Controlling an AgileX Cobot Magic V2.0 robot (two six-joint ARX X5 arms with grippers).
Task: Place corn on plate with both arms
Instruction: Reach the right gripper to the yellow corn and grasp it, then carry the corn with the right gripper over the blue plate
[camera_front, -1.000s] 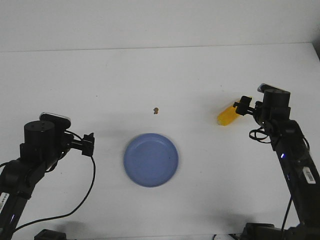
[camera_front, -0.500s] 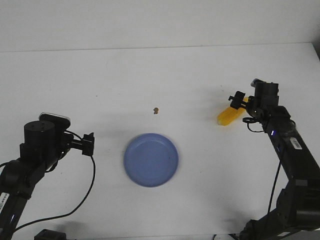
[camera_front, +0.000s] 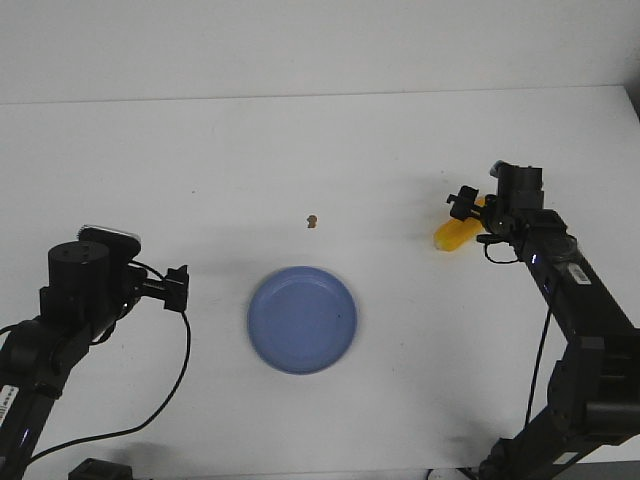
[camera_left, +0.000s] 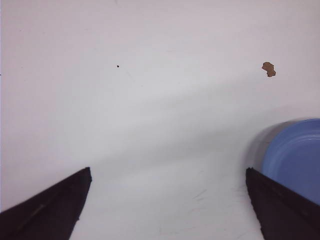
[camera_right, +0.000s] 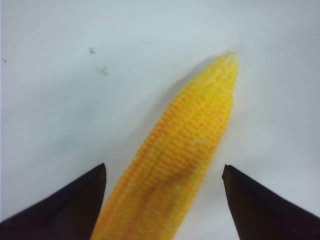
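The yellow corn (camera_front: 451, 234) lies on the white table at the right, its far end under my right gripper (camera_front: 472, 210). In the right wrist view the corn (camera_right: 180, 160) lies lengthwise between the open fingers (camera_right: 70, 205), with gaps on both sides, tapered end pointing away. The blue-lavender plate (camera_front: 301, 319) sits at the front middle of the table and holds nothing. My left gripper (camera_front: 178, 284) is open and empty, hovering left of the plate; the plate's rim (camera_left: 295, 160) shows beside one finger (camera_left: 50, 210) in the left wrist view.
A tiny brown speck (camera_front: 313, 220) lies on the table behind the plate, also seen in the left wrist view (camera_left: 269, 69). The table's back edge meets a pale wall. Black cables hang from both arms.
My right gripper has moved left and away from me, over the corn, so the cob now lies between its fingers. The left arm, corn and plate have not moved.
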